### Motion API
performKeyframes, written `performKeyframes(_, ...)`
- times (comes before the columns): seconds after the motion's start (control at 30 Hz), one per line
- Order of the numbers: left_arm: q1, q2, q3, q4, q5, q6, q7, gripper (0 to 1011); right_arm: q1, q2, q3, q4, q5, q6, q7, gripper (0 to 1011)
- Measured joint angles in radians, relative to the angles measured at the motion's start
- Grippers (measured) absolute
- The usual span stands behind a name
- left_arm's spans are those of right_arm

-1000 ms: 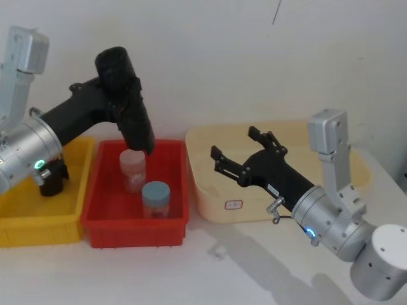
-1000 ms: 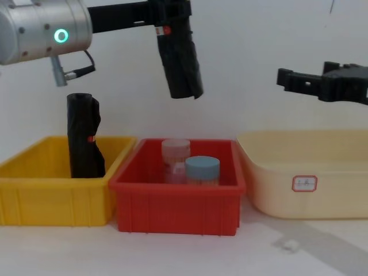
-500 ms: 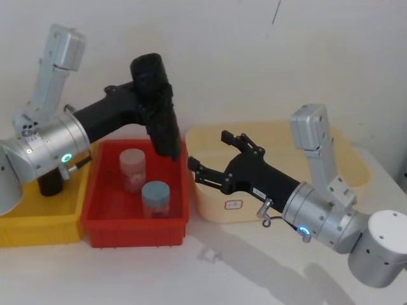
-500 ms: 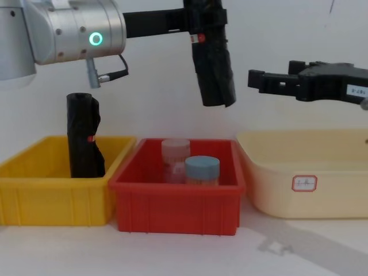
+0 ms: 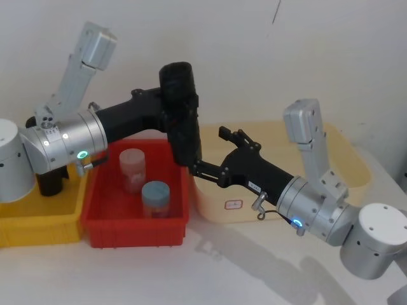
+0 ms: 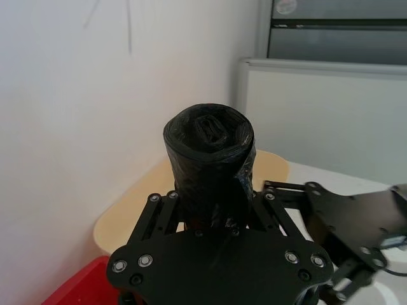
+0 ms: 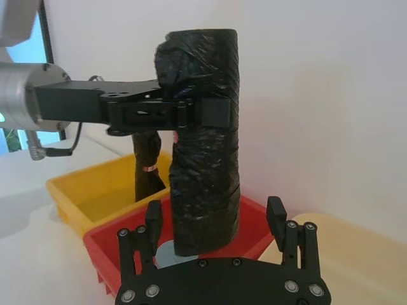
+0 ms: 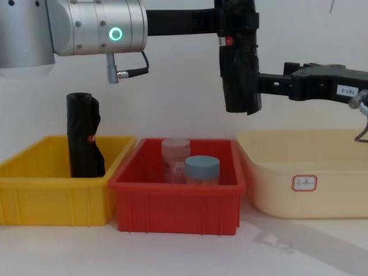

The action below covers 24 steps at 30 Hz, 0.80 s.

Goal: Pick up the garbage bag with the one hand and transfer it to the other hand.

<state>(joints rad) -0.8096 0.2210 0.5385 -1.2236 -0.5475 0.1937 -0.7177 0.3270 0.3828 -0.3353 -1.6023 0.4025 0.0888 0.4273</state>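
Observation:
The garbage bag (image 5: 180, 108), a straight black roll with a small red mark, hangs upright in the air above the gap between the red bin and the cream tub. My left gripper (image 5: 180, 115) is shut on its upper half; the chest view shows that grip (image 8: 237, 26) near the top of the bag (image 8: 240, 69). My right gripper (image 5: 208, 149) is open, and its fingers stand on either side of the bag's lower end. In the right wrist view the bag (image 7: 205, 152) stands between the spread fingers (image 7: 152, 219) without touching them.
A red bin (image 8: 175, 204) below holds a pink-lidded jar (image 8: 175, 158) and a blue-lidded jar (image 8: 202, 169). A yellow bin (image 8: 54, 195) on the left holds a bent black roll (image 8: 84, 135). The cream tub (image 8: 305, 178) stands on the right.
My left arm has carried the bag to the right, past the red bin. My right gripper has moved left and now straddles the bag's lower end, still open.

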Motion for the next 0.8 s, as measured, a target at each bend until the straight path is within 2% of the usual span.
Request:
performKeyframes(0.27,-0.026,0.000,0.031,0.013,0.005,0.005,-0.037,376,0.012,-0.012,0.001,0.026,0.026,0.026,-0.010,1000)
performKeyframes(0.8,-0.066,-0.003,0.077,0.050,0.007,-0.009,-0.095,376,0.032,-0.039,0.015,0.047,0.140,0.139,0.001,1000)
